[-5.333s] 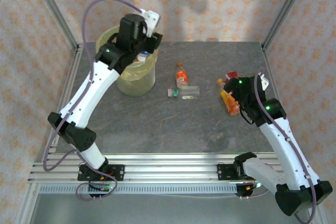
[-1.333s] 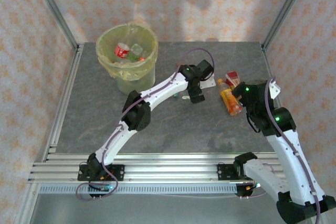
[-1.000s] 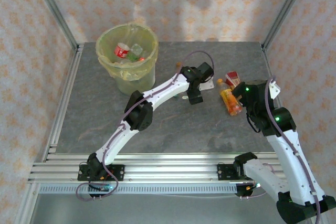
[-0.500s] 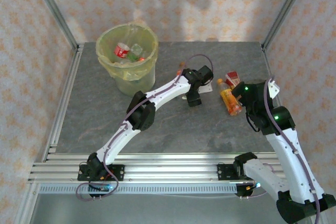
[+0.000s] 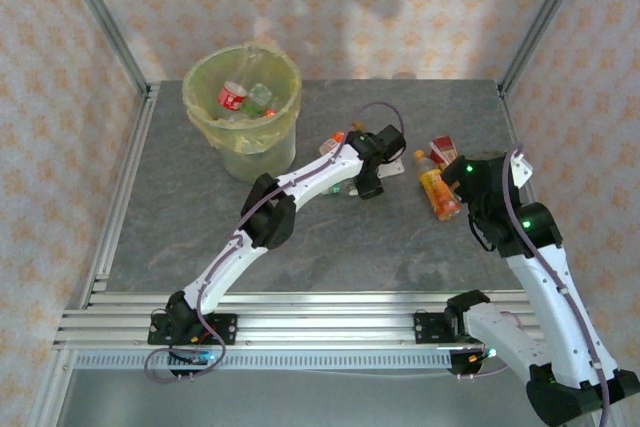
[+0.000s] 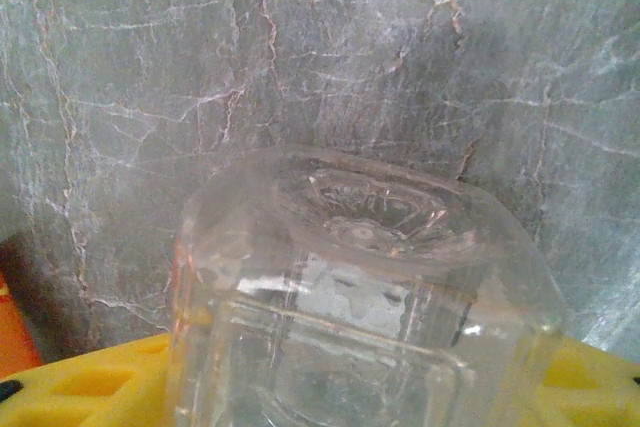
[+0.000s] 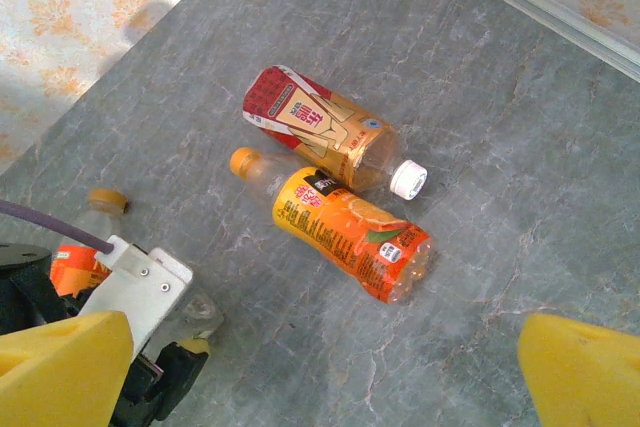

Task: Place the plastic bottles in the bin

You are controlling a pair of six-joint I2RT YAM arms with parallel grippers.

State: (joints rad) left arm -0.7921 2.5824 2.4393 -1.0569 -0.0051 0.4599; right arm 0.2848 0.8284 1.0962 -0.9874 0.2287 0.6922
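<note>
The left arm reaches across the middle of the tabletop (image 5: 200,237). This puts the left gripper (image 5: 366,183) over the loose bottles lying just to the right of the bin (image 5: 243,162) at the back left. In the left wrist view a clear bottle (image 6: 360,277) sits between the yellow fingers (image 6: 90,392), its moulded base toward the camera. The fingers lie against its two sides, so the gripper looks to be pinching it, though I cannot tell from so close how firm the hold is. Gripping across the body rather than the neck makes sense, since the flat-sided body gives the pads something to bear on.

The right gripper (image 7: 322,325) hangs above the right side of the tabletop with its jaws spread wide and nothing between them. It is probably lined up for the pair below:
- an orange juice bottle (image 7: 350,232), orange-capped and slightly crumpled
- a red-labelled bottle (image 7: 315,132) with a white cap, touching the first

Both lie on their sides. A smaller orange-labelled bottle (image 7: 78,252) lies just beside the left gripper.

The clear bottle is colourless and ribbed, and it looks empty, so it should be light and easily squashed. The bin is lined with a yellow-green bag and holds several binned bottles (image 5: 245,99). With four still out on the tabletop, I judge the job to be well along.
</note>
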